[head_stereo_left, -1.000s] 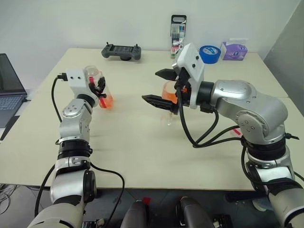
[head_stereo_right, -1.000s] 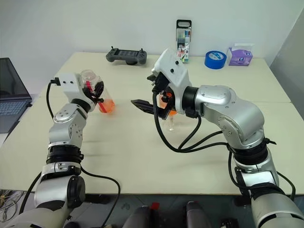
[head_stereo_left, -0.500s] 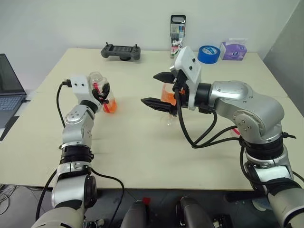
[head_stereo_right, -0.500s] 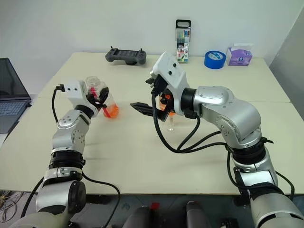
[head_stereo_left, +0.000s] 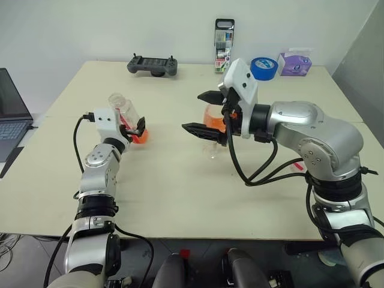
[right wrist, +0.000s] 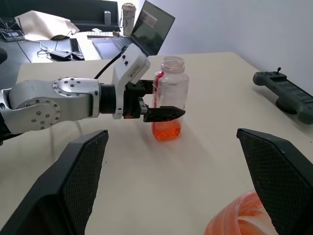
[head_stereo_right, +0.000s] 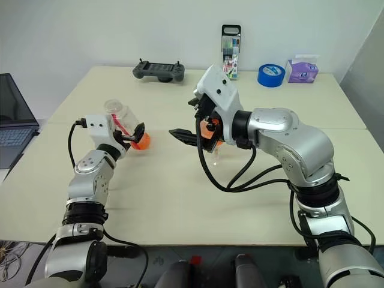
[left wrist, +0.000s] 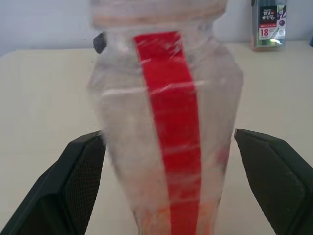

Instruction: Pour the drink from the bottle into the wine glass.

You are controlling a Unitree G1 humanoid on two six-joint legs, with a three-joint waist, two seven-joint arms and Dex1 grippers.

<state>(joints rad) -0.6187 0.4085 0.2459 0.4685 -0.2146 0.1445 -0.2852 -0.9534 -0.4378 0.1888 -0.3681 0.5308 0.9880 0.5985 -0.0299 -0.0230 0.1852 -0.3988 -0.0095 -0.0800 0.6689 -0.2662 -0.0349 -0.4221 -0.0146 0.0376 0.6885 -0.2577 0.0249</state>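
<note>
Standing upright on the table point(head_stereo_left: 180, 198), the bottle point(head_stereo_left: 127, 117) is seen on the robot's left side, with no cap over its open mouth. A small amount of the drink point(head_stereo_left: 137, 137) remains at its bottom, bright orange, while the rest of the clear body looks empty; a red label strip point(left wrist: 171, 127) runs down one face. The bottle is flanked by the black fingers of the left gripper point(head_stereo_right: 137, 133), which are spread wide. In the left wrist view one finger lies right at the bottle's side and the other is separated from it by a visible gap, so no squeeze is applied.

Nearer the middle of the table, the wine glass point(head_stereo_left: 212, 129) is found standing on its foot, its bowl holding orange liquid. It is partly hidden behind the right gripper point(head_stereo_left: 201, 112), which is held above the table just beside the glass with its two fingers point(head_stereo_left: 196, 128) spread far apart and nothing between them. The bottle and the glass are well apart.

Along the far edge of the table a dark game controller point(head_stereo_left: 152, 64), a tall marker pack point(head_stereo_left: 224, 37), a roll of blue tape point(head_stereo_left: 263, 68) and a purple tissue pack point(head_stereo_left: 295, 63) are set out. A laptop point(head_stereo_left: 13, 111) is placed off the table's left edge.
</note>
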